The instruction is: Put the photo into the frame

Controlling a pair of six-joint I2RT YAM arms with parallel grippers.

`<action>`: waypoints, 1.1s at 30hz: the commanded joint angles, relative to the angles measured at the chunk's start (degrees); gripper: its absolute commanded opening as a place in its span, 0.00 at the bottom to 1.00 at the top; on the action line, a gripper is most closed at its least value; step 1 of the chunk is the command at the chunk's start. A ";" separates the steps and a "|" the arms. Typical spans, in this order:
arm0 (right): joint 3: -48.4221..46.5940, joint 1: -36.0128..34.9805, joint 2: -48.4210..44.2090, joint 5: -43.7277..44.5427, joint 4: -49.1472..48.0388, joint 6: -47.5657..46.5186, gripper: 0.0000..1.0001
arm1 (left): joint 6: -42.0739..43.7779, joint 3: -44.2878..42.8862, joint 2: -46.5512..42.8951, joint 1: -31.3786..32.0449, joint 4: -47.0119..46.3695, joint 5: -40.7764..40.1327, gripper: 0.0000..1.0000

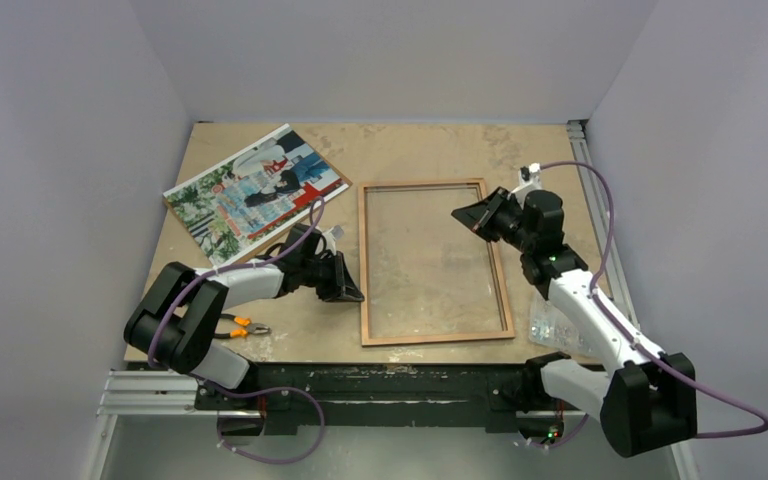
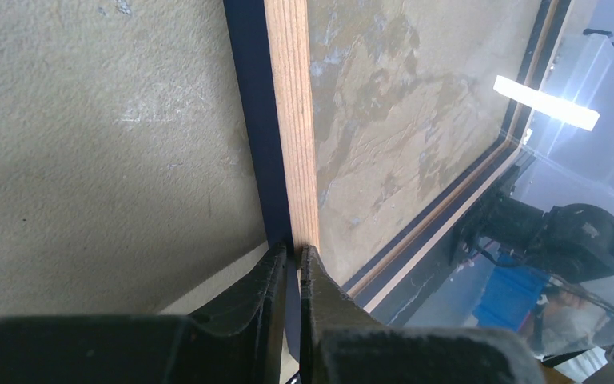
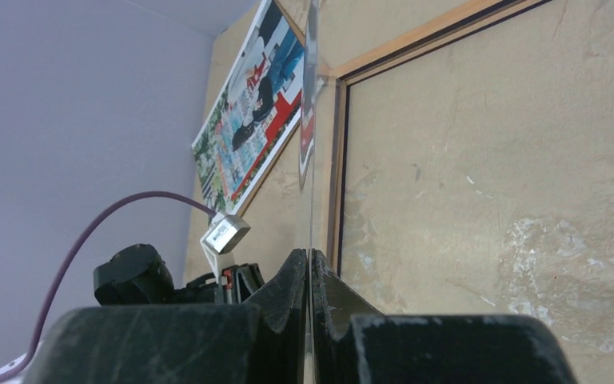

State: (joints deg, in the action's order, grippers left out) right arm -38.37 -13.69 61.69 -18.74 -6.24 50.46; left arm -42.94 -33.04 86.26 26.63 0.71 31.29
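The frame (image 1: 364,262) lies in the middle of the table with its light wood back up. My left gripper (image 1: 350,292) is shut on the frame's left rail. In the left wrist view its tips (image 2: 294,252) pinch the rail (image 2: 288,120), wood on one face and dark blue on the other. My right gripper (image 1: 460,215) hangs over the frame's upper right part, shut on the thin clear pane (image 3: 310,160), which shows edge-on between its fingertips (image 3: 310,254). The photo (image 1: 250,190) lies face up at the far left, apart from both grippers; it also shows in the right wrist view (image 3: 248,104).
A brown board edge (image 1: 295,222) shows under the photo's lower right side. Orange-handled pliers (image 1: 240,325) lie near the left arm's base. A clear plastic bag (image 1: 550,325) sits under the right arm. Grey walls close in the table on three sides.
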 commanded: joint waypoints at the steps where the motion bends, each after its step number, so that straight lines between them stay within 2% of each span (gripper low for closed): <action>1: -4.61 -0.37 2.05 0.68 5.60 -7.42 0.00 | 2.17 2.85 1.55 0.58 6.23 -5.72 0.00; 15: -5.76 -0.36 4.82 -0.54 3.30 -7.68 0.00 | 2.67 2.38 1.28 0.57 6.84 -5.54 0.00; 26: -8.60 -0.37 6.65 -1.09 4.28 -11.68 0.00 | 3.54 1.97 1.23 0.61 8.35 -6.91 0.00; 33: -8.86 -0.32 7.32 -4.67 2.20 -14.69 0.00 | 4.53 1.22 0.85 0.81 10.83 -8.81 0.00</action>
State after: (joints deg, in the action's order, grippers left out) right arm -45.17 -13.37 68.05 -20.14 -2.31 39.24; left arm -42.68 -33.32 85.86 26.79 2.07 30.57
